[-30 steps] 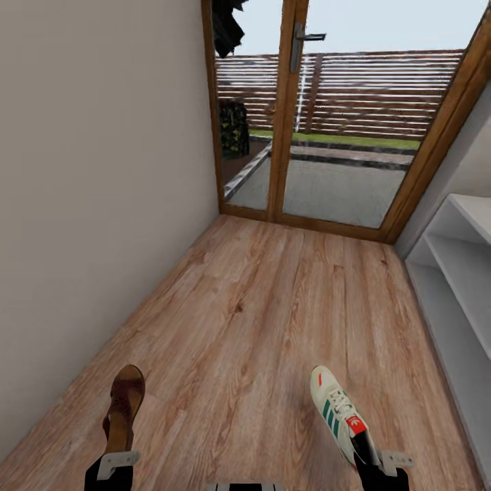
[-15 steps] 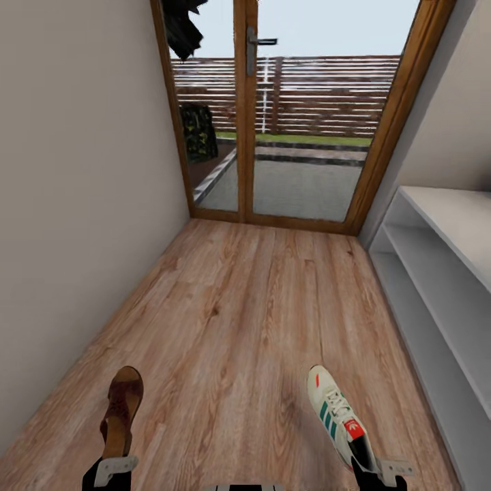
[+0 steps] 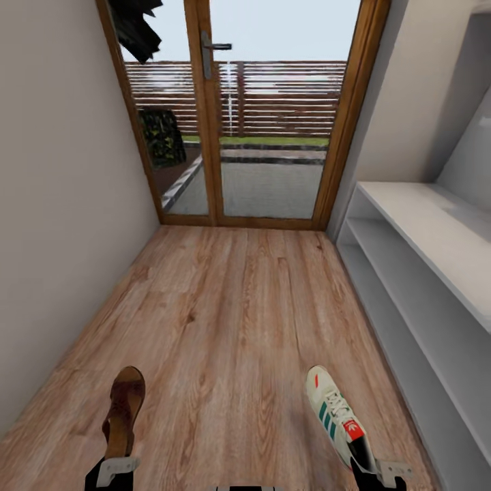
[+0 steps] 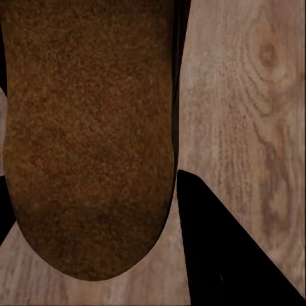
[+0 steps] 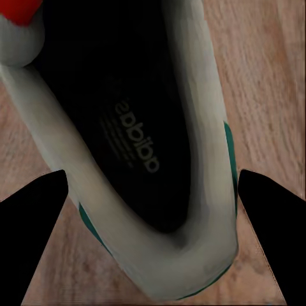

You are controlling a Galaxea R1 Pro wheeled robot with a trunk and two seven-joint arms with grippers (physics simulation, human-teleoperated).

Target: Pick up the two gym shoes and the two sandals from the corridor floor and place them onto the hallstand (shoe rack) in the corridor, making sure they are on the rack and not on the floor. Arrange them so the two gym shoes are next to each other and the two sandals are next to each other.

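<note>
The left gripper (image 3: 114,470) grasps a dark-brown sandal (image 3: 123,411) by its heel at about 7 o'clock in the head view — tan footbed, wide strap, toe pointing toward 12. The right gripper (image 3: 382,472) grips a gym shoe (image 3: 335,412) at 5 o'clock — cream upper, teal side stripes, red-orange tongue, dark inside (image 5: 127,121). Both are held over the wood-plank corridor floor (image 3: 232,320). The pale-grey hallstand (image 3: 423,273) runs along the wall at 3 o'clock.
</note>
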